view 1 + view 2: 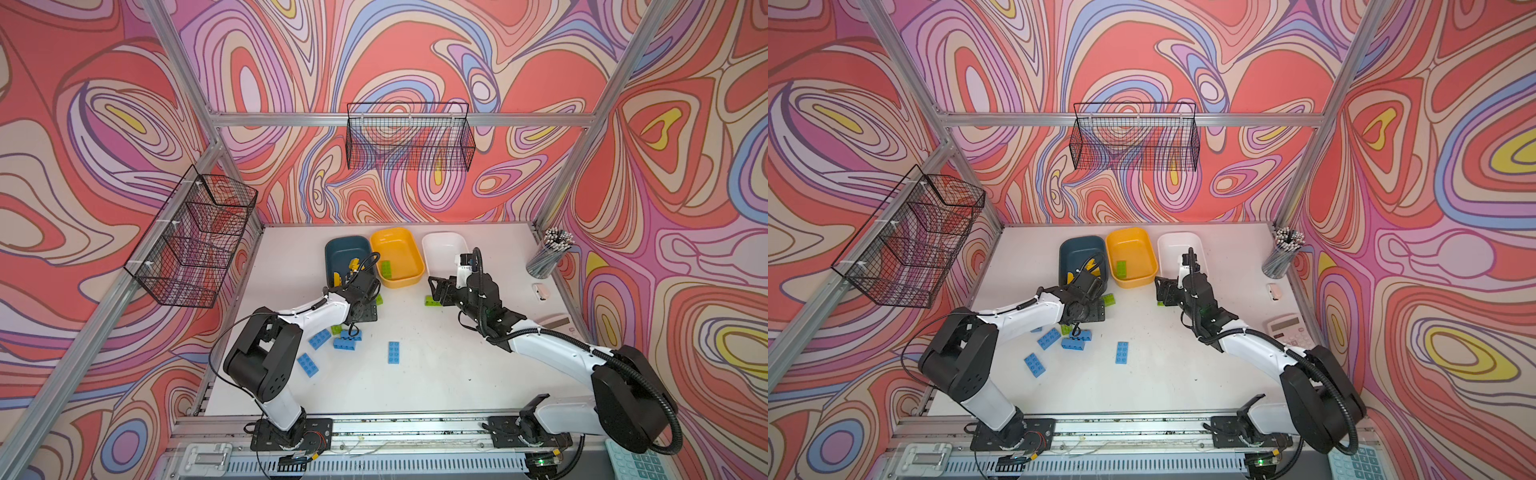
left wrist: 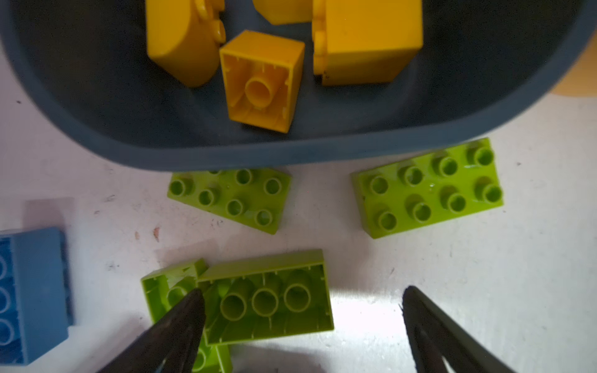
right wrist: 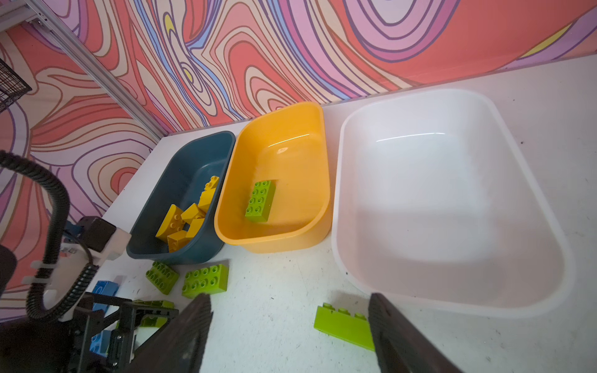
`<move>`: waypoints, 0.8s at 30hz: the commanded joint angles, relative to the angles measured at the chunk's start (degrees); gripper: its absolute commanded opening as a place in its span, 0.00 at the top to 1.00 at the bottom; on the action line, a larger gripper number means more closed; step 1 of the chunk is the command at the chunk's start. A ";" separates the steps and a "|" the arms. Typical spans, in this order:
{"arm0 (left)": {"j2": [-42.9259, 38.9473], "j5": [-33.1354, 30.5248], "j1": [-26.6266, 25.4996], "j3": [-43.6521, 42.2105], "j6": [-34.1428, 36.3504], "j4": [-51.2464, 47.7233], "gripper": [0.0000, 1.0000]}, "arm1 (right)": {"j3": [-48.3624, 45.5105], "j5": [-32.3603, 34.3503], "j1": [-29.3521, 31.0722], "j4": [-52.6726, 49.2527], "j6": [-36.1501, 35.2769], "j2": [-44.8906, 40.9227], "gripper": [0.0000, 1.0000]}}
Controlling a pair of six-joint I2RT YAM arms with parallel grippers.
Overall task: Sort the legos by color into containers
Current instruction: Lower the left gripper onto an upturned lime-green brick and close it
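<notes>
On your left, several light blue legos [image 1: 319, 338] are lying loose on the white table [image 1: 436, 374], close by the left arm and well short of the tubs. Your left gripper [image 2: 303, 292] is hanging just in front of the near end of the dark teal tub [image 1: 343, 249], its fingers standing spread wide and pinching nothing. In the left wrist view one fingertip [image 2: 187, 316] is overlapping an upturned lime green lego [image 2: 268, 303], which is lying hollow side up with a smaller green piece tucked against it. Two studs-up green legos [image 2: 429, 187] are sitting just beside the tub's outer wall, one of them partly hidden under the rim. Inside that tub the yellow legos [image 2: 261, 80] are lying heaped at the near end. Next along, the yellow-orange tub [image 1: 397, 241] is sitting just beside the teal one, and a single green brick [image 3: 260, 201] is lying studs up on its floor. Your right gripper [image 3: 290, 297] is hovering well above the table in front of the orange and white tubs, its fingers also standing apart and gripping nothing. A side-lying green lego [image 3: 339, 326] is resting on the table there, partly hidden behind one finger, and they are not touching. The white tub [image 3: 420, 168] is sitting just beyond it, and the grey mesh pen cup [image 1: 546, 259] is standing at the far right.
</notes>
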 commanded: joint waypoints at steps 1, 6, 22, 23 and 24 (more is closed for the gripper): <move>-4.75 -4.90 -0.64 1.18 0.48 -2.46 0.05 | -0.21 -0.20 -0.16 0.85 0.24 0.85 0.20; -6.79 -5.62 -0.54 -1.13 0.45 -1.07 0.04 | -0.39 -0.16 -0.16 0.93 0.27 0.66 0.20; 1.64 -3.30 0.35 -1.78 -1.90 1.70 0.11 | -0.41 -0.10 -0.16 0.65 0.08 0.76 0.20; 2.00 -3.05 0.33 -1.78 -1.96 1.83 0.11 | -0.42 -0.14 -0.11 0.67 0.14 0.90 0.20; 2.23 -2.91 0.33 -1.78 -2.13 2.08 0.11 | -0.42 -0.22 -0.15 0.75 0.14 0.99 0.20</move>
